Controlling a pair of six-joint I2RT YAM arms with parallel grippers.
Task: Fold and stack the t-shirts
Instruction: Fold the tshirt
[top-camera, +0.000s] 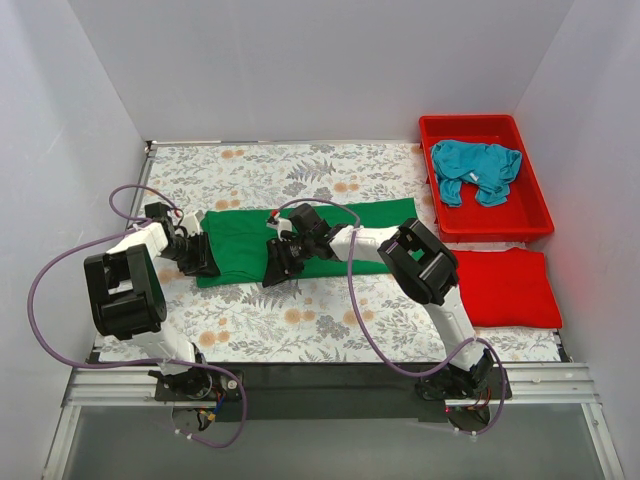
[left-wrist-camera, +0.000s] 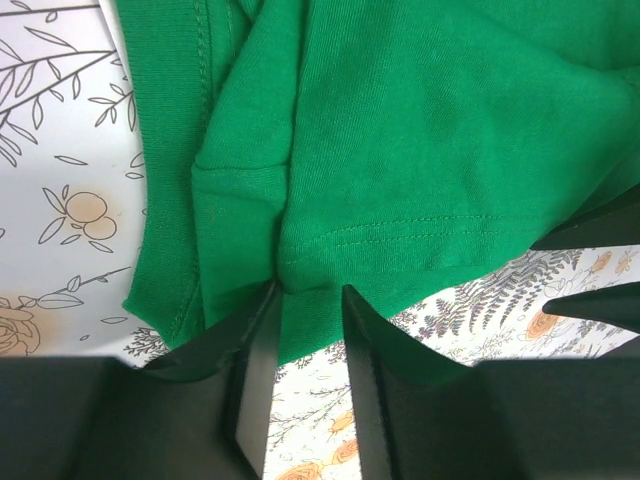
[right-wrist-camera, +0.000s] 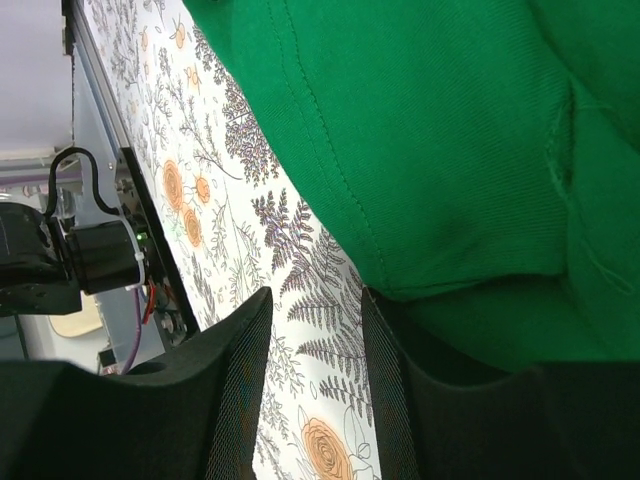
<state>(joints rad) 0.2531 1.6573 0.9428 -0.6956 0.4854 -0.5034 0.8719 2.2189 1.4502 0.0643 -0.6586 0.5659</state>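
Teal shirt (top-camera: 476, 170) in red tub (top-camera: 530, 215), L tool (left-wrist-camera: 305, 330) part open over green shirt (top-camera: 300, 240), R tool (right-wrist-camera: 315, 330) released.

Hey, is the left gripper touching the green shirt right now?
Touching. In the left wrist view the green shirt's hem lies between the left gripper's fingers, fabric beneath the open fingertips.

No legible text, label, brand mark, number or sign appears in any of the three views. The floral table covering (top-camera: 300, 320) carries only a printed pattern of leaves and orange blossoms, without lettering. The green t-shirt (top-camera: 300, 240) shows plain fabric and stitched hems only, and the red tub (top-camera: 533, 205) at the far right bears no readable marking.
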